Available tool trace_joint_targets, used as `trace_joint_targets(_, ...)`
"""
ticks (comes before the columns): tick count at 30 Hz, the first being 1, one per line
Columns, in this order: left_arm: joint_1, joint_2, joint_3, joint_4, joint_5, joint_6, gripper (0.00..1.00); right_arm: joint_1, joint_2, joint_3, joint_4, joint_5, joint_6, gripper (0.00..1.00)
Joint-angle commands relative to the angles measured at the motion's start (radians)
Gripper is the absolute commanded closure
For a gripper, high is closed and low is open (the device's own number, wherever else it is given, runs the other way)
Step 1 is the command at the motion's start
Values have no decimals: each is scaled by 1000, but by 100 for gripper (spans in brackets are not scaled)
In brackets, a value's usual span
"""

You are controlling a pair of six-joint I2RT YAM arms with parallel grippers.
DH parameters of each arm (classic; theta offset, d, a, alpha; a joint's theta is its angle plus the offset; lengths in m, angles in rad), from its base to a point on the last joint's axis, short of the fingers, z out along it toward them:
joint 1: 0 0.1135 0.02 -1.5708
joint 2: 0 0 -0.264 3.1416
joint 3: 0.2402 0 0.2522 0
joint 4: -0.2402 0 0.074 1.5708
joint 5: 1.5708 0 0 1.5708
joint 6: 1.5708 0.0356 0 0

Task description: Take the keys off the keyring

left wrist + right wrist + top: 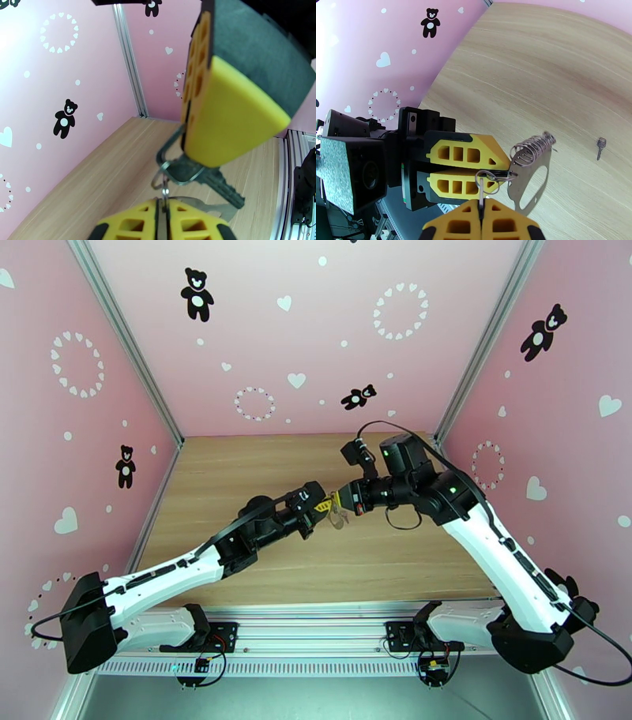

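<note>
Right wrist view: your right pincer (481,208) is fully closed, w/ a thin small ring nipped edge-on btwn its yellow tips. That ring belongs to the keyring (514,187), so you've got hold of it on this side. Directly opposite, the left pincer (502,172) is closed down too, clamping another wire loop of the same ring cluster at its tips. The two pincers meet nearly tip to tip, w/ the rings bridging them.

Just beyond the tips, the keyring's flat silvery oval loop hangs tilted to the right of the left pincer. A coil of rings (532,148) stands at its upper end.

In the left wrist view, a dark-grey key (223,187) sticks out below the right pincer's big yellow finger, its head in among the ring loops. You can't tell from here which loop carries it.

Further out, a loose key (601,147) lies flat on the wooden counter (553,79), well apart from the keyring and touching nothing.

In the top external view, both arms reach in to mid-counter and the cluster dangles btwn the pincers.
</note>
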Motion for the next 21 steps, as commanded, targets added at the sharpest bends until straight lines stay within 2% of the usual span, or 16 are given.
trace_joint_targets(1, -2, 23, 45, 11, 22, 14, 85, -1, -33, -14, 37, -11, 13, 100)
trace_joint_targets(8, -2, 42, 66, 1, 56, 14, 86, -3, -33, -14, 37, -12, 9, 100)
trace_joint_targets(15, -2, 41, 79, 3, 35, 11, 85, -11, -37, -22, 38, -7, 10, 100)
trace_joint_targets(18, -2, 39, 79, 2, 47, 11, 81, -15, -40, -20, 37, -4, 11, 100)
trace_joint_targets(21, -3, 45, 87, -7, 50, 13, 82, -15, -39, -19, 44, -9, 13, 100)
